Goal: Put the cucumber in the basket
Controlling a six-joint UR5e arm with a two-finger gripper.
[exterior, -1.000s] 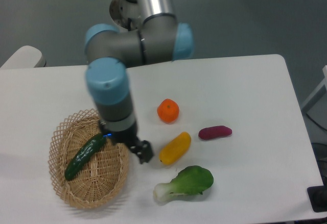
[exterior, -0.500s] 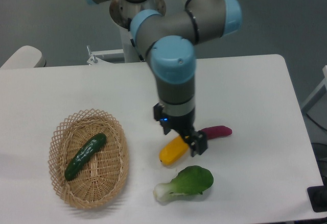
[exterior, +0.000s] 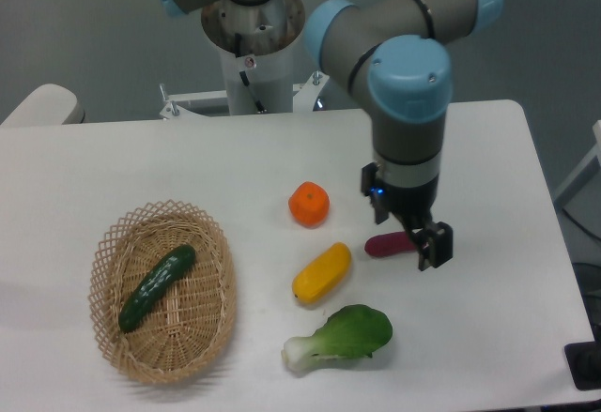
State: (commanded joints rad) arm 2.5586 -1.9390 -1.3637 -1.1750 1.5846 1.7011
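The dark green cucumber lies slanted inside the tan wicker basket at the table's front left. My gripper hangs far to the right of the basket, over the right end of a purple vegetable. It holds nothing. Its fingers point down, and they stand wide apart.
An orange sits mid-table. A yellow oblong vegetable lies below it. A bok choy lies near the front edge. The arm's base stands behind the table's back edge.
The arm has swung from over the basket's right rim across the table to the right, now above the purple vegetable. The cucumber stays lying in the basket.
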